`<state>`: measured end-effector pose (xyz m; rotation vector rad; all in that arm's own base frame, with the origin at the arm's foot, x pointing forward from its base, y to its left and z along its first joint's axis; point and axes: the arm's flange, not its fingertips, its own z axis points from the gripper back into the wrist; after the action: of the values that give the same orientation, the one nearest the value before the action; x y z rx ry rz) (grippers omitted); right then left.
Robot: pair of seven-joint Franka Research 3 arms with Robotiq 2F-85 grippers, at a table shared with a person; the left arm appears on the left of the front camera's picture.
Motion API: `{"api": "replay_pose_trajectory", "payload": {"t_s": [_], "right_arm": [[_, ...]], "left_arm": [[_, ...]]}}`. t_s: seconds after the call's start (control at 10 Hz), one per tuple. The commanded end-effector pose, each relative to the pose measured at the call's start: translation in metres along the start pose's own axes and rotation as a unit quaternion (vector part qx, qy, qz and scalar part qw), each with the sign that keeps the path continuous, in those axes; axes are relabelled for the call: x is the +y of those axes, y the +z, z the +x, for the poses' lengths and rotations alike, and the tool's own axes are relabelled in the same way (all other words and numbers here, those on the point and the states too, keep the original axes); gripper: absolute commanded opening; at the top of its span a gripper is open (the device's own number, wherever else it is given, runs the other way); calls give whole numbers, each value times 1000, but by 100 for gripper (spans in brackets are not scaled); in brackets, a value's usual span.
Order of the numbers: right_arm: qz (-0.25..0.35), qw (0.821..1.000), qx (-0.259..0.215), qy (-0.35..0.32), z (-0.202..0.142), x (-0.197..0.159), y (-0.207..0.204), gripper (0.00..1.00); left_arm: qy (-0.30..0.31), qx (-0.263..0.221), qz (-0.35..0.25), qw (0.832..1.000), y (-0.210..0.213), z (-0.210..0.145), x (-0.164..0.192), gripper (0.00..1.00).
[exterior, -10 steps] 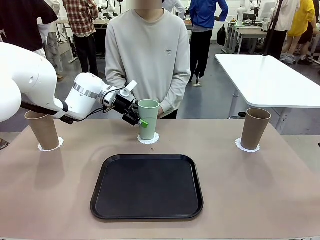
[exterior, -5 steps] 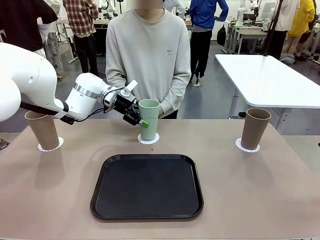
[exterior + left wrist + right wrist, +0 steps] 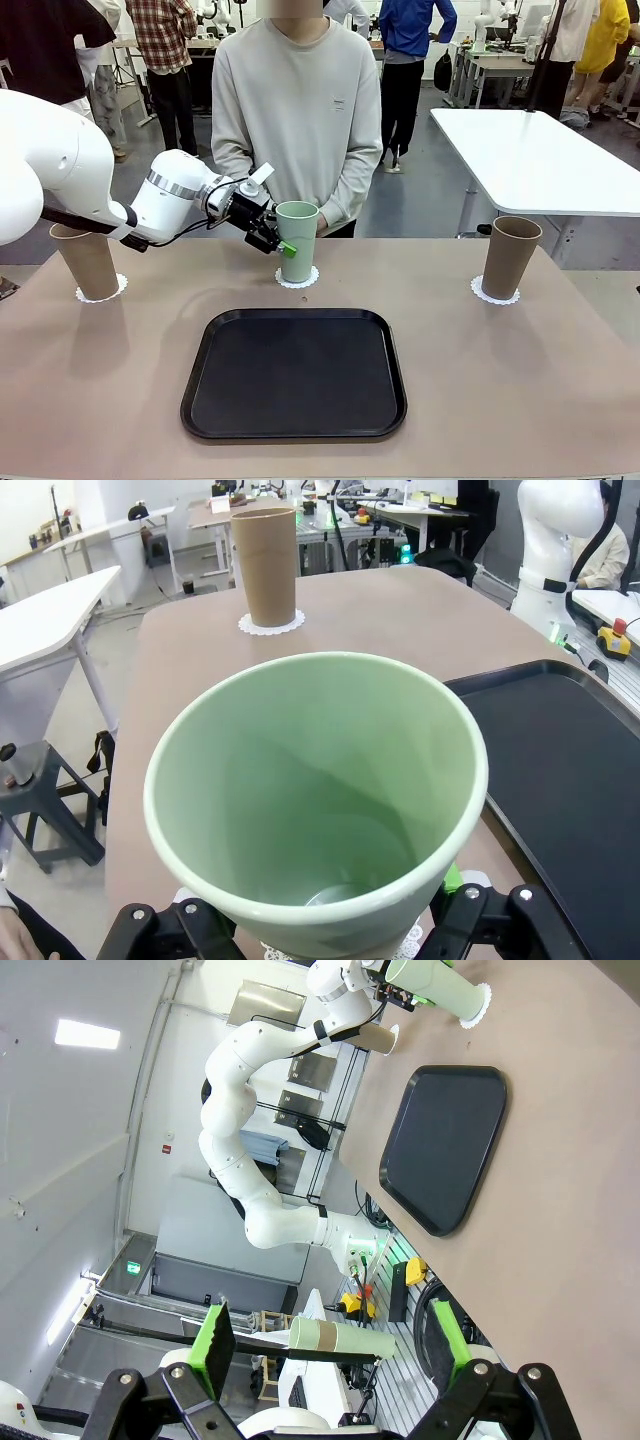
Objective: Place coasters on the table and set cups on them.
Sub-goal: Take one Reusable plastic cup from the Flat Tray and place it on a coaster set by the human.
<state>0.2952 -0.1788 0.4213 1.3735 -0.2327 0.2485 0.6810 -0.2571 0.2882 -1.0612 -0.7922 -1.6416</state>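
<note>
The left pincer [image 3: 283, 240] reaches in from the left and sits around the mint green cup [image 3: 297, 240], its fingers at either side of the cup's wall; whether they press on it or stand just off it I cannot tell. That cup stands upright on a lacy white coaster [image 3: 297, 278] at the far middle of the tabletop [image 3: 500, 380], right in front of the person [image 3: 296, 110] in a grey sweatshirt. From the left wrist view you look straight down into the green cup [image 3: 320, 800], the pincer's fingers low at both sides.

One brown cup [image 3: 88, 262] stands on its coaster [image 3: 101, 290] at the far left, another brown cup [image 3: 510, 256] on its coaster [image 3: 496, 292] at the far right. A black tray [image 3: 294, 373] lies near the middle, closer to the robot.

The right pincer [image 3: 325, 1345] is released, its green pads wide apart, holding nothing
</note>
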Motion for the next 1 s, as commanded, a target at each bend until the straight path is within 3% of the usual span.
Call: {"api": "replay_pose_trajectory", "payload": {"t_s": [0.0, 0.1, 0.2, 0.9], "right_arm": [[4, 1000, 0, 2, -2, 0, -1, 100], [4, 1000, 0, 2, -2, 0, -1, 100], [4, 1000, 0, 2, -2, 0, -1, 100], [4, 1000, 0, 2, -2, 0, -1, 100]], "left_arm": [[-14, -12, -10, 1000, 4, -3, 6, 88], [-16, -10, -16, 1000, 4, -3, 7, 88], [-19, -12, -23, 999, 3, -3, 5, 100], [-27, 53, -21, 998, 15, 7, -3, 100]]}}
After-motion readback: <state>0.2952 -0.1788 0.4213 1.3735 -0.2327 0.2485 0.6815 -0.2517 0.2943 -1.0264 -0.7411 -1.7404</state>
